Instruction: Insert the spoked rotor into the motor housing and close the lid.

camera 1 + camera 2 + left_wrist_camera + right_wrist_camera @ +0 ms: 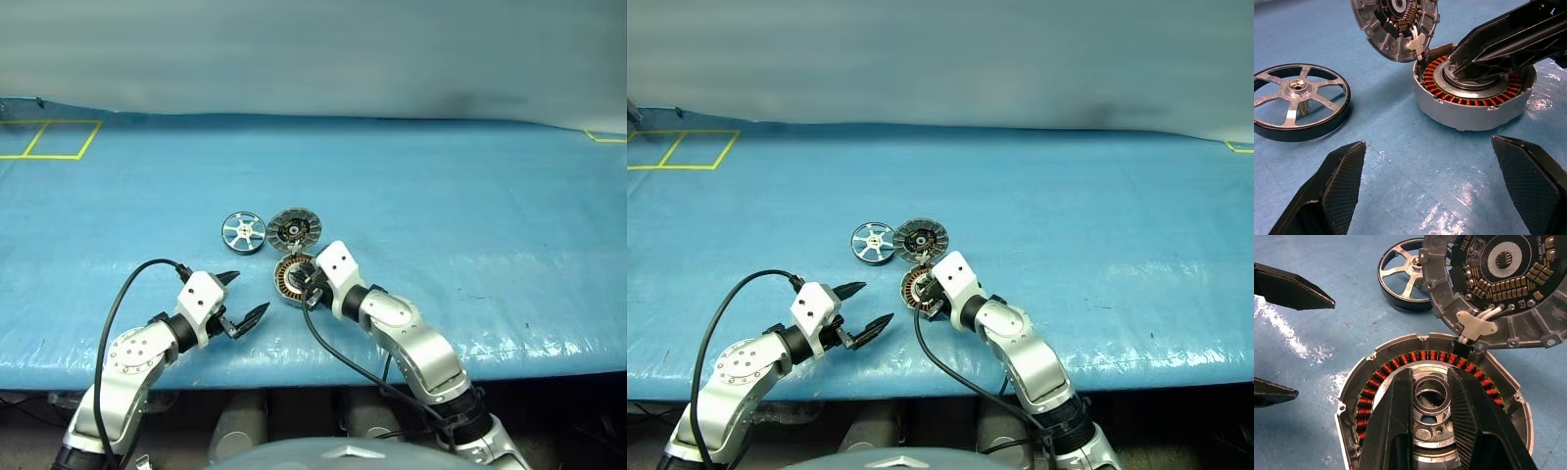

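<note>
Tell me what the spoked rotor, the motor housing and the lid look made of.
Spoked rotor: bright machined metal spokes, likely aluminium, with a dark glossy outer rim. Motor housing: matte grey metal shell ringed inside by copper-coloured wire windings. Lid: grey cast-looking metal ring around what appears to be a dark circuit board with gold pads.

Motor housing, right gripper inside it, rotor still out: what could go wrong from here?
1. The right gripper has its fingers around the hub inside the motor housing; a slip could scrape the copper windings.
2. The lid hangs on thin white wires at the rim; shifting the housing may strain them.
3. The spoked rotor lies apart; the open left gripper has not reached it.
</note>
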You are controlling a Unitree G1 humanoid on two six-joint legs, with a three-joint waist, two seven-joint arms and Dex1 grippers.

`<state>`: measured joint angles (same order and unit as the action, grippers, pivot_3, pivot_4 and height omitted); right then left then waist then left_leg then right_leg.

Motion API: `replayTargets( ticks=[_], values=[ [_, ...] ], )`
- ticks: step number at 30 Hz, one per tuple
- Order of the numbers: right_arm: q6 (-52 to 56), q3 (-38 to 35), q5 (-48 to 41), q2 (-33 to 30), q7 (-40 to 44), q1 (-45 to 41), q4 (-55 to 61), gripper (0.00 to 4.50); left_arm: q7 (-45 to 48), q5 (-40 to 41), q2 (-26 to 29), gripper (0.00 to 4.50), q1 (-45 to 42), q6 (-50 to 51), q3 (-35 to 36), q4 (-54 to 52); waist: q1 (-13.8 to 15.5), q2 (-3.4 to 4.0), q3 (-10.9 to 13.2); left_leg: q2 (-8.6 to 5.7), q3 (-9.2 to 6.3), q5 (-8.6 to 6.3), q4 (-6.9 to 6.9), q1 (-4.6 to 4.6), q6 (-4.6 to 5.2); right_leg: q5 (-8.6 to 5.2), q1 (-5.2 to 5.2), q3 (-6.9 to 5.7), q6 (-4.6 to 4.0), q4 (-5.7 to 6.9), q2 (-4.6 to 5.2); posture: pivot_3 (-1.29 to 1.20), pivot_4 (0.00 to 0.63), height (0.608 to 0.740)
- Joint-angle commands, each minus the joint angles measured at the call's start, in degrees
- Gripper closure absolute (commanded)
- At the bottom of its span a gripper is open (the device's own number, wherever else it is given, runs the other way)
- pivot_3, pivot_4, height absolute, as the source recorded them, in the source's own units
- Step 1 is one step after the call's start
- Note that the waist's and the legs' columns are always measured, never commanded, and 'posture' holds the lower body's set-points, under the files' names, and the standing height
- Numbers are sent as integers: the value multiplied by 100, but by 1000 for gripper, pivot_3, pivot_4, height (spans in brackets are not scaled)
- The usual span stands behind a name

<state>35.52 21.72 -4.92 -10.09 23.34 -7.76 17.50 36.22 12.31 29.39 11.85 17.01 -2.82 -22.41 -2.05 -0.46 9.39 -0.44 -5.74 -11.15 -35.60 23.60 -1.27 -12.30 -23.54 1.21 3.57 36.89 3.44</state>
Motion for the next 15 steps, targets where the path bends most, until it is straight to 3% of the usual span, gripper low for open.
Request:
replayTargets(
  ticks=[1,8,15],
  values=[
    [73,-8,10,-25,-23,39,-31,2603,-31,30,-3,0,-18,-62,58,-255,1,0,0,0,0,0,0,0,0,0,0,0,0,0,0,0,150,740],
    [169,-18,-40,-122,41,72,128,328,-45,26,-12,0,-10,-55,49,-260,2,0,0,0,0,0,-1,0,0,0,1,0,0,-1,1,0,150,740],
    [586,-288,-491,-47,90,29,939,328,-47,36,-11,0,15,-50,47,-268,13,0,0,-1,-1,0,0,7,0,0,-5,-1,0,-2,1,0,150,740]
  ],
)
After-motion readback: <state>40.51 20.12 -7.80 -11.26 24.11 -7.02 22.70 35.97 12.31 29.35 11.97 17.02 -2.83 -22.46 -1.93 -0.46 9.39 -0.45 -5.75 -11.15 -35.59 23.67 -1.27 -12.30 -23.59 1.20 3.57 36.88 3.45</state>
